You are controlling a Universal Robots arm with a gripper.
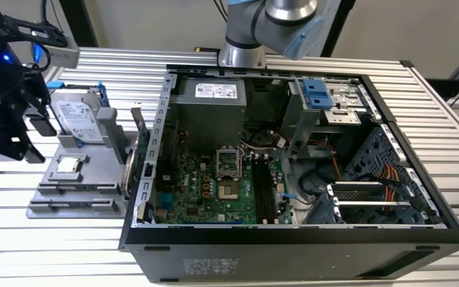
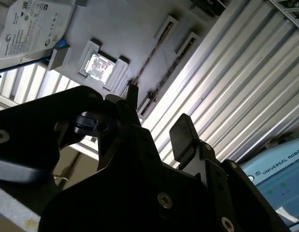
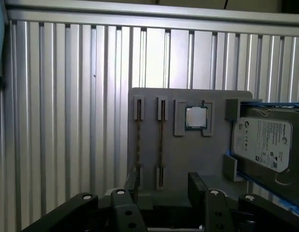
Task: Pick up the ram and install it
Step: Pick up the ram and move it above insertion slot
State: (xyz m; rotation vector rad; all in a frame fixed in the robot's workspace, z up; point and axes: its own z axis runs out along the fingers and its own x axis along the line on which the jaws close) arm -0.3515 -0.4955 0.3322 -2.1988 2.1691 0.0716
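Trouble would most likely come from alignment. Two thin sticks stand on edge side by side in the grey holder [image 3: 188, 154] on the slatted desk [image 3: 67, 121]: the ram [image 3: 161, 142] and a second stick [image 3: 139, 142] just beside it. The gripper [image 3: 163, 186] hovers above one end of the holder, its fingers [image 3: 196, 182] spread wide with nothing between them.

In the first wrist view the ram lies in line with the gap, while the second stick sits close to one finger. A descent slightly off line could, I judge, land a finger on a stick's top edge, or take in both sticks at once (they sit close together). A tilted pinch might also jam the ram in its end brackets or bend it.

The processor chip [image 3: 195, 117] and hard drive [image 3: 265, 142] share the holder and lie near enough to be knocked. The open computer case [image 1: 293, 251], with its long black slots [image 1: 263, 191], stands just beside the holder, on the exterior view's right.
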